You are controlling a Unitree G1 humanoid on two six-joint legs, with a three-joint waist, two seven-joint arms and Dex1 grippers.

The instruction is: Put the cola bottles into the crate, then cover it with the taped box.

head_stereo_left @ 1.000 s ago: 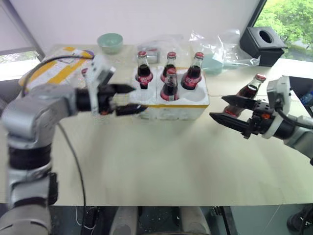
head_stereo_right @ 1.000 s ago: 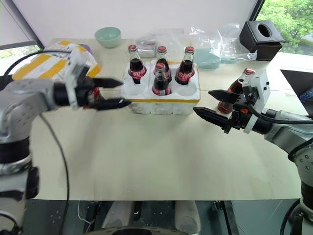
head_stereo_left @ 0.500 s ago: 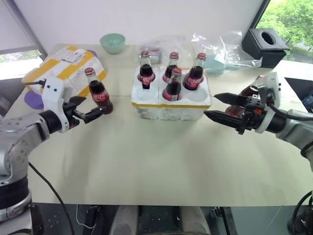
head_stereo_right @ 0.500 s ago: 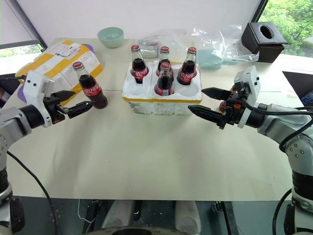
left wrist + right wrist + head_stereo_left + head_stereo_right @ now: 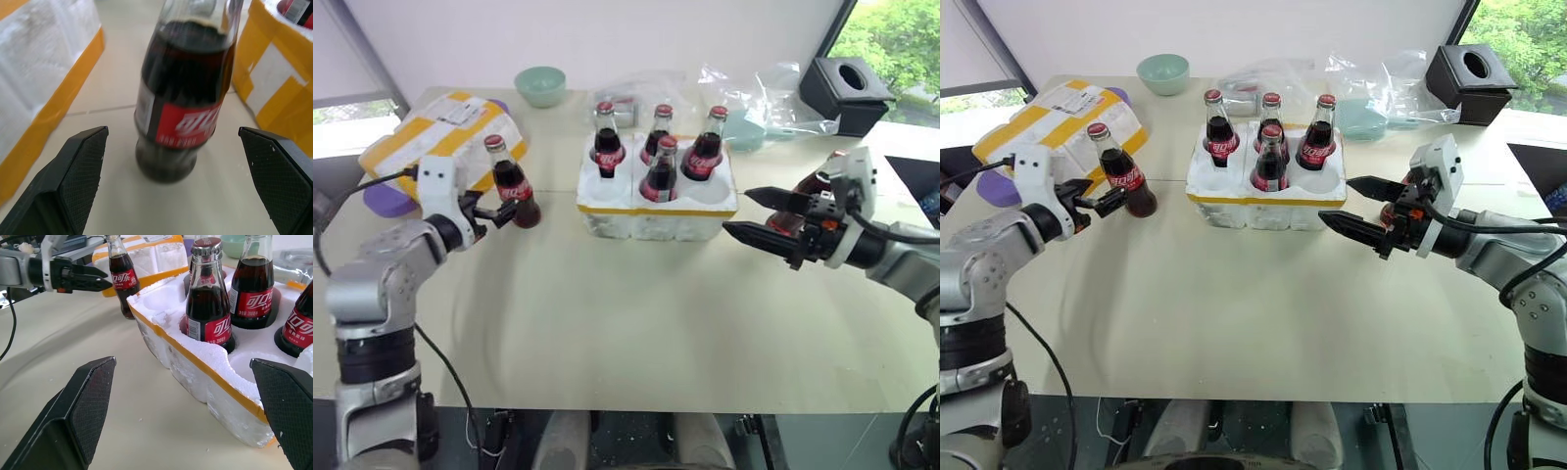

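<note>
The crate (image 5: pixel 656 208) stands mid-table with several cola bottles (image 5: pixel 657 171) upright in its wells; two front wells are empty. One loose cola bottle (image 5: pixel 512 182) stands on the table to the left of the crate. My left gripper (image 5: pixel 497 212) is open and level, its fingers (image 5: pixel 80 166) apart on either side of this bottle's base, not touching it. My right gripper (image 5: pixel 739 211) hangs open to the right of the crate, holding nothing. Another cola bottle (image 5: pixel 815 181) stands behind it, partly hidden. The taped box (image 5: pixel 421 142) lies at the far left.
A green bowl (image 5: pixel 540 85) sits at the back. Clear plastic bags (image 5: pixel 759 88) and a black box (image 5: pixel 847 86) lie at the back right. A purple object (image 5: pixel 380 201) peeks out beside the taped box. The table's near half is bare.
My left gripper has swung left, away from the crate's front, and now points at the loose bottle with its open fingers either side. The right arm has stayed still.
</note>
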